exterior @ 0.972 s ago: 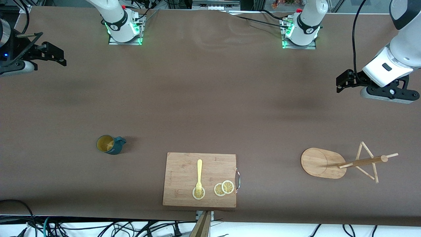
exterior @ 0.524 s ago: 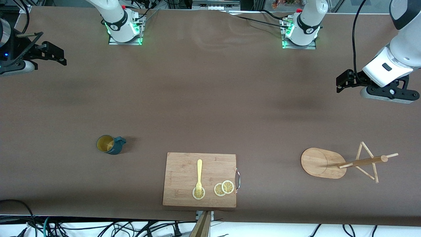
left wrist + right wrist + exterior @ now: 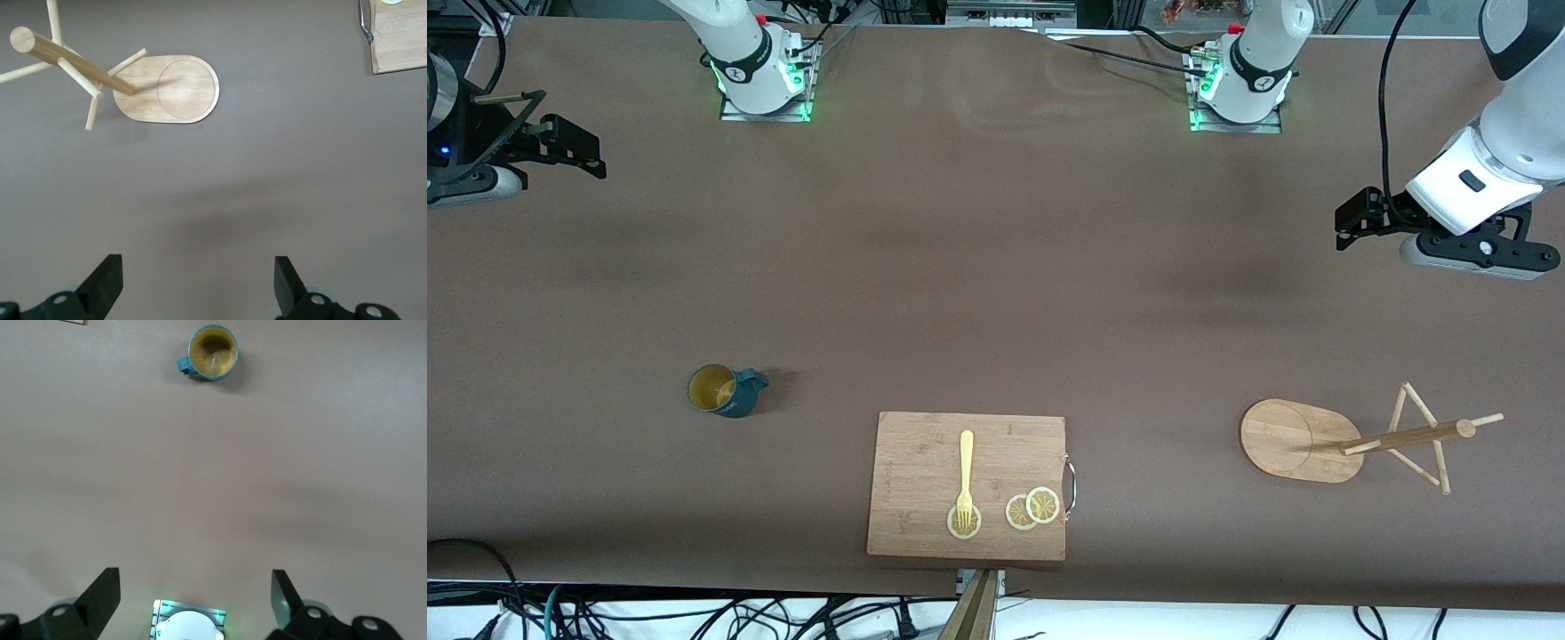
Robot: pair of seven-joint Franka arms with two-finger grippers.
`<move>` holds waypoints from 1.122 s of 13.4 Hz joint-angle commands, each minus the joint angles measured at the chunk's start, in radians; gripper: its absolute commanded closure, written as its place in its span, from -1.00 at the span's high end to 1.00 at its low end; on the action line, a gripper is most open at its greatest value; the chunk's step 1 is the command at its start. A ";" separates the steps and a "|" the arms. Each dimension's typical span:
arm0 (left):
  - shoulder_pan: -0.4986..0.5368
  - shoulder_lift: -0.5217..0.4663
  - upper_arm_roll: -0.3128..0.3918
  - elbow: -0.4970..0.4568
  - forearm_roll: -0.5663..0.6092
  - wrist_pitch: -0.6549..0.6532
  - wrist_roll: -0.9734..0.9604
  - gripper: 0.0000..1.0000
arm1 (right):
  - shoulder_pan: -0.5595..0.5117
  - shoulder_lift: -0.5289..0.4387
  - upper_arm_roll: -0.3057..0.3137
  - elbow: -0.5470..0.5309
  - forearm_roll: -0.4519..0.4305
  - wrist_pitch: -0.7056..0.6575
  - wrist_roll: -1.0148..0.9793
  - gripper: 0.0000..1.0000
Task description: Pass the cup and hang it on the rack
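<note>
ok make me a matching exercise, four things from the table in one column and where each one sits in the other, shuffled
Things:
1. cup
2. rack
3. fork
4. left gripper

Places or states:
A. lying on the cutting board, tines on a lemon slice
B. open, up in the air over bare table near the rack
C. standing upright toward the right arm's end of the table
D. standing toward the left arm's end of the table

Pairs: 1-C, 2-D, 3-A, 4-B

Cup (image 3: pixel 723 390) toward right arm's end, rack (image 3: pixel 1352 439) toward left arm's, cutting board (image 3: pixel 967 485) between.
</note>
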 commanded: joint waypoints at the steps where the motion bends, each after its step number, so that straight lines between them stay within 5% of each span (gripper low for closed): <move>1: 0.003 0.001 -0.008 0.017 0.028 -0.019 -0.001 1.00 | -0.011 0.004 0.011 -0.002 -0.015 0.001 0.004 0.99; 6: 0.004 0.001 -0.007 0.017 0.029 -0.028 0.001 1.00 | -0.014 0.013 0.010 -0.058 -0.017 0.069 0.003 0.99; 10: 0.004 0.001 -0.005 0.017 0.028 -0.028 -0.004 1.00 | -0.016 0.018 0.007 -0.215 -0.019 0.269 0.001 0.99; 15: 0.004 0.003 0.001 0.017 0.029 -0.028 -0.004 1.00 | -0.022 0.281 0.007 -0.168 -0.005 0.542 -0.022 0.99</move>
